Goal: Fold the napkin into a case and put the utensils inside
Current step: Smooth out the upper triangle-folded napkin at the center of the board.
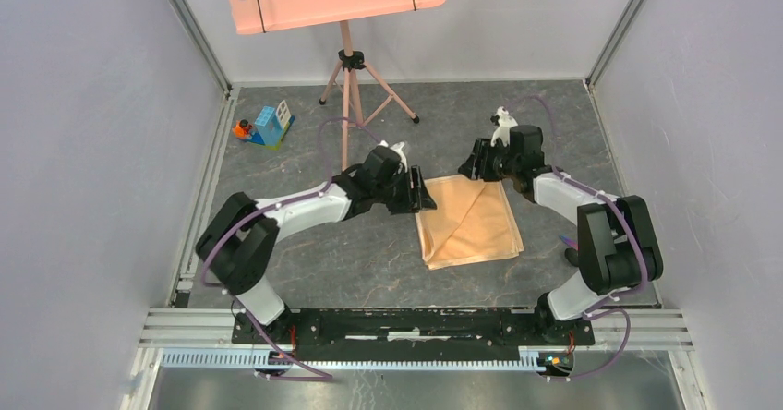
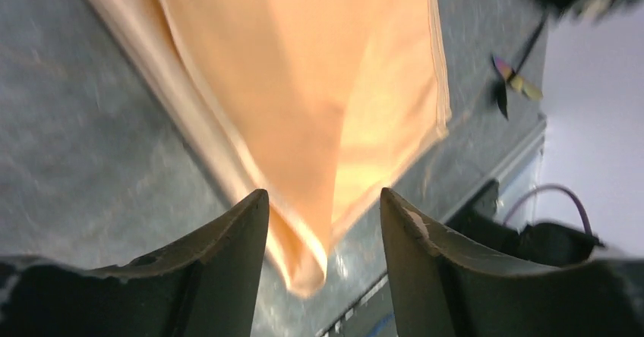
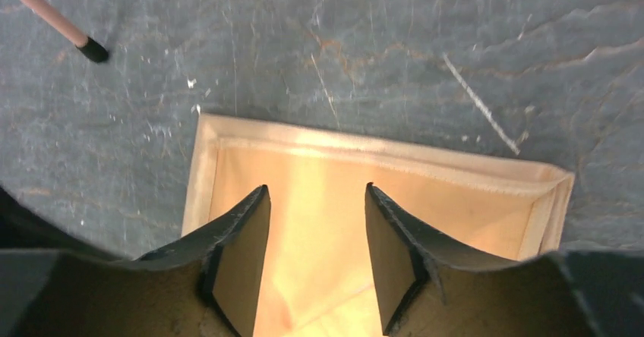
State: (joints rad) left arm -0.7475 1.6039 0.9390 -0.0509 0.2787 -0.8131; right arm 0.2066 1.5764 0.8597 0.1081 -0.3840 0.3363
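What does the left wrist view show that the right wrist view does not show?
Only the left wrist view shows the slim black-and-gold utensils and a purple cable. Only the right wrist view shows a pink stand leg with a black foot. Both show the shiny peach-orange satin napkin on the grey table; the left fingers and the right fingers stand open.

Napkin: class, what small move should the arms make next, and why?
Probably close the left gripper on the napkin corner lying below its open jaws, to lift another fold. The right gripper hangs open over the far edge, and the napkin lies flat.
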